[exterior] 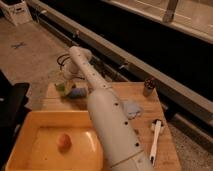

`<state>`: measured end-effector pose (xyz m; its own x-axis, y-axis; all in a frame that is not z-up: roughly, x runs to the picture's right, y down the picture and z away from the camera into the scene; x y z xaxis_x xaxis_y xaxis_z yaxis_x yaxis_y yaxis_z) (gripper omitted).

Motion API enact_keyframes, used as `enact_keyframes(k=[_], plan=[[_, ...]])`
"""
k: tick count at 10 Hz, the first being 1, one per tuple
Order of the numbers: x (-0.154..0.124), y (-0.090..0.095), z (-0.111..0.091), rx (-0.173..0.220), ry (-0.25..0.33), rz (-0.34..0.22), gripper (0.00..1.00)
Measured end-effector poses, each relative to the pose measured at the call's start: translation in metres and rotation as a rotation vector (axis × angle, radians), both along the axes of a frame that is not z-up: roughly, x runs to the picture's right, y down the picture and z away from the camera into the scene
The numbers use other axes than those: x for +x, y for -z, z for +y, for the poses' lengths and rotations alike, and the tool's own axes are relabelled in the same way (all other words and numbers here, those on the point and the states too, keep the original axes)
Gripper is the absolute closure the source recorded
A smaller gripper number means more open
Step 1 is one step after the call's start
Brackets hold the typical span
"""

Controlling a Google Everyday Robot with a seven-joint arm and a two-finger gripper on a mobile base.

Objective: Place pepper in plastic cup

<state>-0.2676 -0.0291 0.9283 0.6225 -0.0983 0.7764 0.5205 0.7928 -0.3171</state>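
The light-green pepper (pixel 61 87) lies on the far left part of the wooden table (pixel 150 107), next to a blue pad (pixel 77 92). My white arm reaches from the bottom of the view up to that corner. My gripper (pixel 68 74) is at the arm's far end, just above and behind the pepper, mostly hidden by the arm. A whitish shape by the gripper (pixel 64 76) may be the plastic cup; I cannot tell it apart from the gripper.
A yellow bin (pixel 30 127) with a small orange thing (pixel 63 141) stands at the front left. A pale blue cloth (pixel 131 109), a dark cylinder (pixel 148 86) and a white brush (pixel 155 139) lie on the right. A dark chair (pixel 10 107) stands at left.
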Motion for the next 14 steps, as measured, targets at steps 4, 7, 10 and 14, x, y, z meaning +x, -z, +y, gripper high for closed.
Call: enact_keyframes(k=[4,7,10,14], plan=[[0.008,0.029,-0.023,0.066,-0.019,-0.01,0.22],[0.023,0.06,-0.042,0.112,-0.039,-0.021,0.22],[0.02,0.062,-0.042,0.114,-0.037,-0.026,0.22],[0.021,0.062,-0.043,0.113,-0.04,-0.026,0.22]])
